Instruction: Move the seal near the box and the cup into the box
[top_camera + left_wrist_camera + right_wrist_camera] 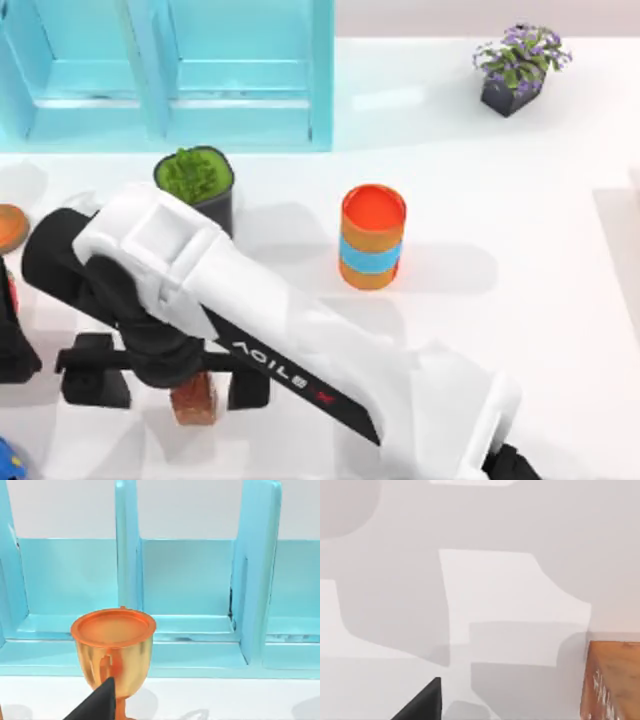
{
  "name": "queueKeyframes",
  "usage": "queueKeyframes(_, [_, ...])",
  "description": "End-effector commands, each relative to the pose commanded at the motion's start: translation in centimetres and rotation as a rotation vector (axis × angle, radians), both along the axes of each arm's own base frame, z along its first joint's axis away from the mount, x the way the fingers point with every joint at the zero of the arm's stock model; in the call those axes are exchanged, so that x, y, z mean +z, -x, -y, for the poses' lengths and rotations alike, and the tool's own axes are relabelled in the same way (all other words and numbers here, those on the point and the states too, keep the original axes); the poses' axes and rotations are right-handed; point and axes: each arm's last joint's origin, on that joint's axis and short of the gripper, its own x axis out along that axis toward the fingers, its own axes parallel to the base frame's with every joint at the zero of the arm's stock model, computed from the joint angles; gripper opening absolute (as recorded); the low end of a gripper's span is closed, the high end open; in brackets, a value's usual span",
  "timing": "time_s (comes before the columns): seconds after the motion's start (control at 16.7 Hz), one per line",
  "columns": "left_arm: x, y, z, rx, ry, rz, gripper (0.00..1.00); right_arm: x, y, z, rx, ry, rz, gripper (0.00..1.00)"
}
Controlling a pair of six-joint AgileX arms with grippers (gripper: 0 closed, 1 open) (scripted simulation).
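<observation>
Right now the right arm reaches across to the table's front left, its right gripper (170, 375) down over the seal (195, 400), fingers spread wide w/ the reddish block between them, not yet pinched. In the right wrist view the seal (612, 680) sits close at one edge. To do this well: centre it btwn the fingers, close square on the flat sides, lift straight, then carry toward the turquoise box (240, 120), clearing the green plant pot (197, 185) and orange cylinder (372, 237). Left arm sits at the left edge facing an orange goblet (114, 650); can't tell its fingers.
</observation>
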Motion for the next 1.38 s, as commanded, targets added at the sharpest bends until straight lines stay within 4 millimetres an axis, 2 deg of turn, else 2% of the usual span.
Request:
queueKeyframes(0.66, [0.0, 0.0, 0.0, 0.0, 0.0, 0.0, 1.0, 0.0, 0.0, 0.0, 0.0, 0.0, 0.0, 0.02])
queueKeyframes(1.14, [0.0, 0.0, 0.0, 0.0, 0.0, 0.0, 1.0, 0.0, 0.0, 0.0, 0.0, 0.0, 0.0, 0.0])
queueKeyframes(1.2, [0.0, 0.0, 0.0, 0.0, 0.0, 0.0, 1.0, 0.2, 0.2, -0.7, 0.009, -0.054, 0.02, 0.0])
queueKeyframes(1.38, [0.0, 0.0, 0.0, 0.0, 0.0, 0.0, 1.0, 1.1, 0.2, -0.9, 0.016, -0.074, 0.031, 0.0])
